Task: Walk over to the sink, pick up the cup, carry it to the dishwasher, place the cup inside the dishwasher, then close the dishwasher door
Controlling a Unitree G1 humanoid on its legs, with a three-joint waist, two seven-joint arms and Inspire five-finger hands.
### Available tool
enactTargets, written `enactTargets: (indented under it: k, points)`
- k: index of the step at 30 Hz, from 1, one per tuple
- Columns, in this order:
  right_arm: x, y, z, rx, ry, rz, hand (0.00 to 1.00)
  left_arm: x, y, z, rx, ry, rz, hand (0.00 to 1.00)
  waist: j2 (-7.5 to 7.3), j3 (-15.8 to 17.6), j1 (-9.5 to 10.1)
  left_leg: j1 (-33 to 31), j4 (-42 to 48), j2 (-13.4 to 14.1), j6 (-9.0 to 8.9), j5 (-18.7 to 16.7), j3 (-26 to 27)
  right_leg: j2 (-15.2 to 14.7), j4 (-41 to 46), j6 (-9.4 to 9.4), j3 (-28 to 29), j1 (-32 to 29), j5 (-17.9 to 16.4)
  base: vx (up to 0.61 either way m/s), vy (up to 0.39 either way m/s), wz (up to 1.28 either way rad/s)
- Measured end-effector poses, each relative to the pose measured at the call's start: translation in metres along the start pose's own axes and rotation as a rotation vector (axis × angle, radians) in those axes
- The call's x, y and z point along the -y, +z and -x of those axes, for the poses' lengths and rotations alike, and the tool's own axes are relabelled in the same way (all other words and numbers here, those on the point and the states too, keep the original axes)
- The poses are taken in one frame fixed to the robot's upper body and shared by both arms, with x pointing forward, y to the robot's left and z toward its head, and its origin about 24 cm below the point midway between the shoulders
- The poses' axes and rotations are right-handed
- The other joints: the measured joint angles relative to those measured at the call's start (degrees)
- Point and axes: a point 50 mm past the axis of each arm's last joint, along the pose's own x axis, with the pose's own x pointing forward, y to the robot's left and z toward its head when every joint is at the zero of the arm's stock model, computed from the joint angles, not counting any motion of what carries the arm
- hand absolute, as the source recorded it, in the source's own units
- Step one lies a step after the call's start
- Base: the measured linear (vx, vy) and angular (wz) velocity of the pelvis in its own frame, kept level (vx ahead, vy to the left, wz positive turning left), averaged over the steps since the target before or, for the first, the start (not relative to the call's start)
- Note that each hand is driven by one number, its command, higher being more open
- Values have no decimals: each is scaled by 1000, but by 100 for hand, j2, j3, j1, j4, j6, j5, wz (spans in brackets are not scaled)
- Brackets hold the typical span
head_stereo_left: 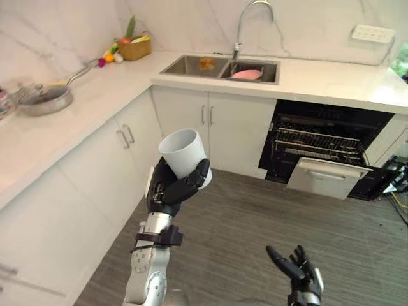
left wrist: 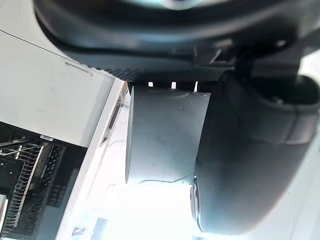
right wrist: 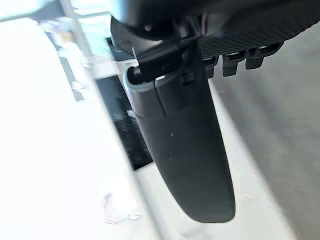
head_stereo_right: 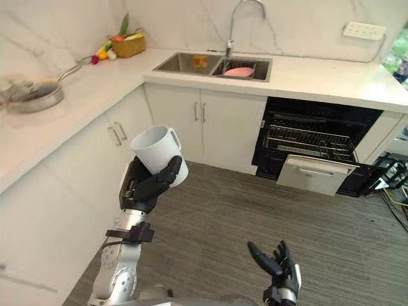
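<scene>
A white cup [head_stereo_left: 185, 155] with a handle is held upright in mid-air over the floor, my left hand [head_stereo_left: 171, 186] shut round its lower half. In the left wrist view the cup's wall [left wrist: 165, 140] shows between the dark fingers. My right hand [head_stereo_left: 298, 273] hangs low at the front, fingers straight and spread, holding nothing. The dishwasher [head_stereo_left: 322, 150] stands open under the counter at the right, its rack [head_stereo_left: 315, 143] in sight and its door [head_stereo_left: 325, 176] folded down. The double sink [head_stereo_left: 220, 67] with a tall tap sits in the counter beyond.
White cupboards [head_stereo_left: 210, 127] run under an L-shaped counter on the left and at the back. A pan [head_stereo_left: 44, 99] lies on the left counter, a basket [head_stereo_left: 134, 48] of vegetables in the corner. A pink plate [head_stereo_left: 247, 74] rests in the sink's right basin. Grey floor [head_stereo_left: 255, 217] lies between me and the dishwasher.
</scene>
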Motion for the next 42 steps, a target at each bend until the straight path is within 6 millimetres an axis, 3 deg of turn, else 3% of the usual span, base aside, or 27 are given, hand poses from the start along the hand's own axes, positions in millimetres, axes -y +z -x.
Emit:
enactTargets:
  k: [2,3,6,7,8,9,10,11,12,14,16,17,19,20,21,23,25,26,27,28,29,31,32,34,36,37,42]
  points:
    - [-14,29,-10,134,48,-5,100,-2,1,5,-3,20,-5,0,-103,-58,32,151,-1196,-477,-34,862,-486,-164,2,107,629,20,-79,585,235,-156]
    - [-24,45,-11,216,62,-30,100,0,2,6,-4,19,-6,0,-138,-107,-24,284,-1376,-671,161,1054,-619,-279,8,260,894,27,-177,620,244,-126]
    - [-41,59,-8,292,78,-84,100,3,-1,9,-25,7,1,0,-424,-25,-28,55,-88,-633,416,864,-285,-428,36,426,1177,297,-132,465,131,-86]
    - [-48,62,-4,314,81,-95,100,4,-5,15,-54,3,4,0,-433,-96,14,-121,313,-633,216,503,-132,-408,347,528,1006,404,-178,326,17,-92]
    - [-49,69,2,351,70,-102,100,11,-7,18,-64,-25,22,0,-327,-192,6,99,-508,-589,269,709,-140,-304,1078,894,598,288,-398,336,21,-92]
    - [-52,64,7,345,66,-121,100,13,-7,19,-71,-55,13,0,-504,-255,29,299,-523,-662,427,508,57,-389,2057,1184,355,2,-594,267,10,-69]
    - [-56,61,9,333,71,-138,100,13,-7,19,-77,-71,5,0,-679,-363,30,504,-640,-782,491,368,180,-552,3069,1594,43,-488,-358,323,15,-67]
    - [-56,59,10,327,77,-132,100,16,-8,19,-79,-80,6,0,-680,-339,-17,886,-867,-866,598,191,330,-917,4144,1650,-570,-1010,78,380,34,-70]
    - [-55,59,10,329,78,-129,100,17,-9,18,-77,-83,-9,0,-642,-310,-23,1230,-1054,-868,615,141,426,-1164,4557,1393,-975,-1274,-59,393,71,-62]
    - [-51,55,13,315,67,-125,100,18,-7,16,-70,-98,-47,0,-454,-326,-186,1754,-1512,-728,589,123,510,-1445,4395,904,-1705,-1801,-428,313,84,-35]
    - [-52,55,14,317,80,-125,100,17,-4,10,-57,-109,-59,0,-370,-288,-263,2048,-1760,-546,576,119,576,-1415,3640,908,-2075,-2130,-540,410,35,-24]
    - [-53,58,14,328,96,-128,100,14,-2,8,-50,-112,-74,0,-320,-254,-321,2208,-1865,-417,498,83,608,-1332,2706,904,-2380,-2221,-503,553,-29,-41]
    - [-56,68,16,373,133,-132,100,6,1,9,-50,-87,-99,0,-365,-278,-309,2570,-1912,-371,251,-119,722,-1124,900,740,-2639,-2058,202,497,-71,-54]
    - [-58,80,16,422,173,-121,100,-1,-2,11,-65,-56,-109,0,-259,-249,-330,2825,-1794,-324,179,-425,675,-986,463,297,-2658,-1831,946,517,-44,-66]
    - [-58,86,13,439,201,-96,100,-5,-7,13,-98,-26,-108,0,-152,-243,-306,2790,-1467,-222,188,-460,656,-832,298,274,-2530,-1643,934,577,-42,-64]
    - [-59,90,10,448,235,-78,100,-6,-10,15,-113,-21,-106,0,-189,-150,-225,2701,-1367,-220,211,-485,562,-789,122,278,-2362,-1473,929,348,-47,-51]
    - [-60,94,9,454,256,-67,100,-4,-14,18,-124,-10,-93,0,-138,-36,-165,2557,-783,-92,120,-224,494,-685,36,360,-2273,-1206,739,208,-42,-27]
    - [-62,96,10,454,272,-69,100,-1,-16,19,-128,-2,-87,0,-124,18,-180,2214,260,41,-14,-111,462,-685,-101,372,-2271,-976,616,241,31,5]
    - [-64,102,11,464,294,-66,100,3,-16,18,-123,-4,-70,0,-80,98,-159,1718,1477,236,-80,384,423,-667,-227,382,-2263,-718,550,235,54,10]
    - [-65,104,11,472,311,-59,100,3,-17,19,-124,1,-67,0,-111,129,-128,1479,1973,340,-120,537,430,-664,-306,385,-2221,-616,529,196,55,-9]
    - [-70,108,11,488,359,-47,100,3,-18,21,-126,12,-60,0,-66,98,-54,1103,2501,552,-111,340,474,-640,-480,347,-2139,-442,550,230,56,-28]
    - [-74,114,9,507,428,-28,100,2,-18,21,-126,17,-73,0,-106,118,27,840,2018,635,-41,-124,474,-746,-665,387,-1997,-195,578,260,66,-36]
    - [-77,118,7,517,470,-14,100,0,-17,22,-126,25,-86,0,-120,104,47,780,1147,571,-74,-265,427,-882,-705,498,-1893,-148,632,222,91,-35]
    - [-79,125,2,522,534,-22,100,-1,-16,20,-115,41,-87,0,-117,101,15,770,-431,399,-148,-185,303,-1095,-721,585,-1807,-180,639,256,179,-37]
    - [-74,128,0,517,559,-15,100,2,-15,17,-100,36,-94,0,-50,60,-9,911,-1955,274,-225,684,157,-1274,-719,884,-1793,-173,567,271,257,-28]
    - [-70,126,-3,497,558,-20,100,1,-14,13,-86,39,-113,0,-74,-28,-39,1018,-2362,169,-334,1555,157,-1415,-717,1156,-1700,-165,433,282,294,-20]
    - [-79,132,-3,518,574,-57,100,-4,-1,-1,-19,59,-209,0,-278,-153,-172,1127,-2930,-331,-67,1662,306,-1872,-936,1475,-1888,-260,553,134,188,-5]
